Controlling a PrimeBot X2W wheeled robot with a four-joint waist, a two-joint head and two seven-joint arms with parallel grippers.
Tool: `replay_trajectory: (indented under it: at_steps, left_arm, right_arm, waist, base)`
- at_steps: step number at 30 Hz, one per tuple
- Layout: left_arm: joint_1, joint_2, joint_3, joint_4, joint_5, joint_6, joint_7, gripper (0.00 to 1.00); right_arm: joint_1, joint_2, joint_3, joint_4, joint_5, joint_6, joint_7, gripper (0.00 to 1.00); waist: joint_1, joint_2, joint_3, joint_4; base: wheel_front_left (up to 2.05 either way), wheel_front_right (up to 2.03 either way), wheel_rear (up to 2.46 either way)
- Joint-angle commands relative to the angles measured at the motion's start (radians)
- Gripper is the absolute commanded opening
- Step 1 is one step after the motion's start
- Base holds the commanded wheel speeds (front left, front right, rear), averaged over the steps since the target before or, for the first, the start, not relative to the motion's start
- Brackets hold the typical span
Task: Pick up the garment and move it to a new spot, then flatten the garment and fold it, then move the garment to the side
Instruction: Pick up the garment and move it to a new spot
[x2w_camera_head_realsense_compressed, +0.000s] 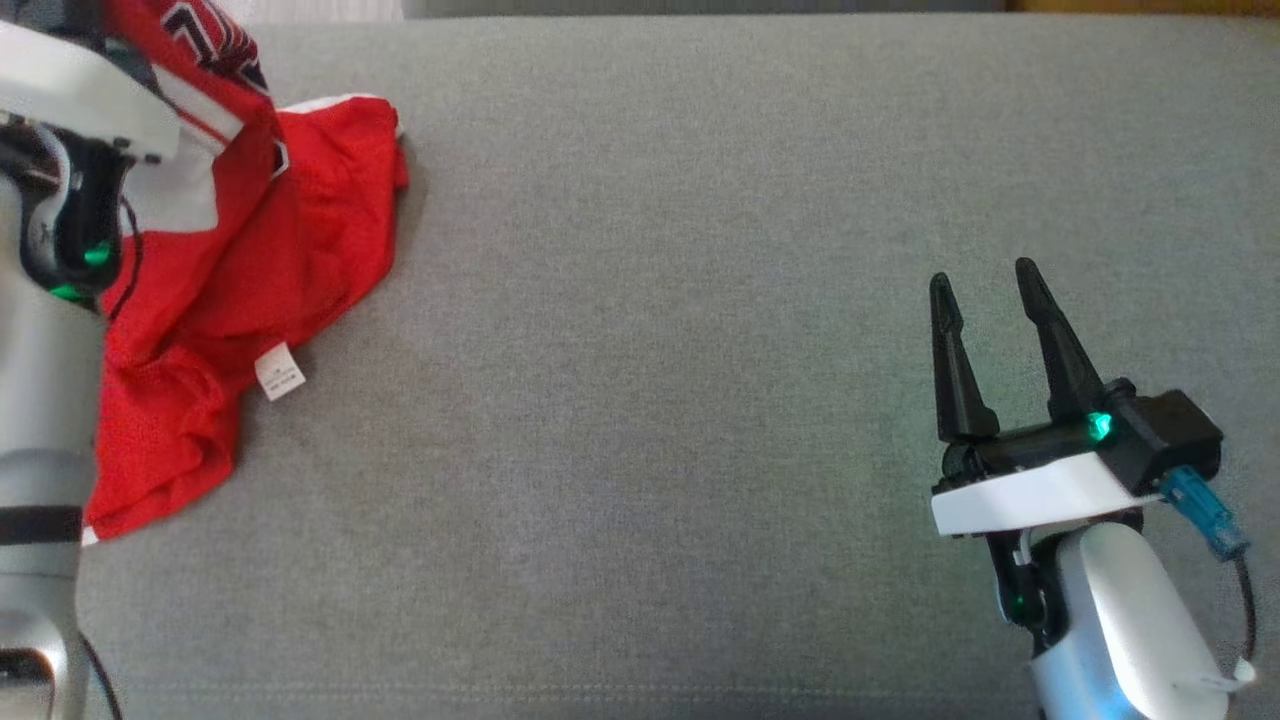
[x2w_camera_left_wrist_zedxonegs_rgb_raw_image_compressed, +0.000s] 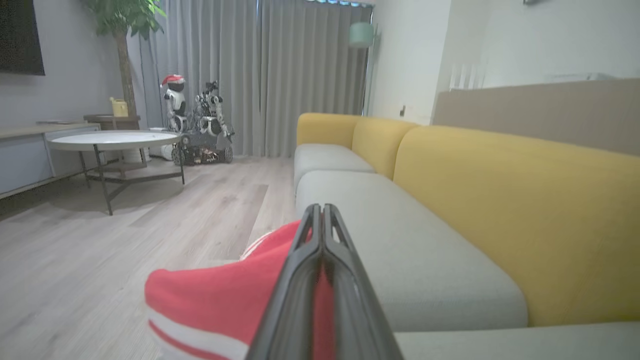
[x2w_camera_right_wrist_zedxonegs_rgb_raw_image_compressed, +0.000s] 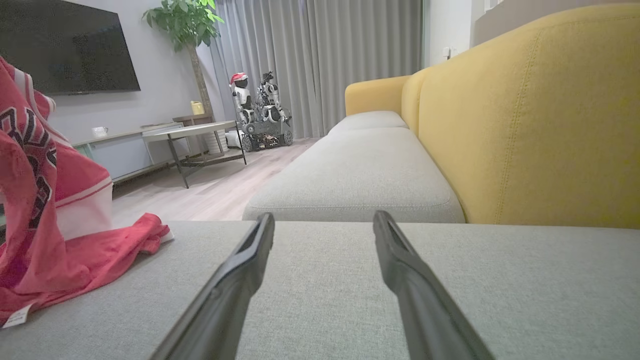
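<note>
Pinches the red jersey in the closed left gripper at the left end of the sofa seat. Holds the right gripper wide open and empty over its right side.

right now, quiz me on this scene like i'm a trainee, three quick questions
1. True or false: the left gripper has its fingers shut on the red garment.
2. The right gripper has its fingers: A) open, over the bare seat cushion; B) shut on the garment; C) shut on nothing.
3. What colour is the cushion under the garment's white label?

Key: 1 true; 2 A; 3 grey.
</note>
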Motion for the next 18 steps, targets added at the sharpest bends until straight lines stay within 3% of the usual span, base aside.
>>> replay_trajectory:
  at_steps: [1,11,18]
  left_arm:
    - [-0.024,0.037,0.041,-0.074,-0.009,0.012,-0.007,0.0]
    - [0.004,-0.018,0.001,-0.338,-0.014,0.076,0.072,0.0]
    - [0.013,-0.057,-0.058,-0.425,0.017,0.123,0.128,0.0]
  right_arm:
    - [-0.012,-0.002,0.023,-0.029,0.01,0.002,-0.006,1.0]
    - [-0.012,-0.002,0.011,-0.041,0.026,0.002,-0.006,1.0]
    - [-0.024,-0.002,0.01,-0.053,0.034,0.002,-0.006,1.0]
  waist:
    - [0.0,0.0,-0.019,-0.001]
    - [0.0,0.0,-0.069,-0.063]
    - [0.0,0.0,-0.086,-0.158]
  base:
    - [0.0,0.0,0.0]
    - [0.0,0.0,0.0]
    - [0.0,0.0,0.0]
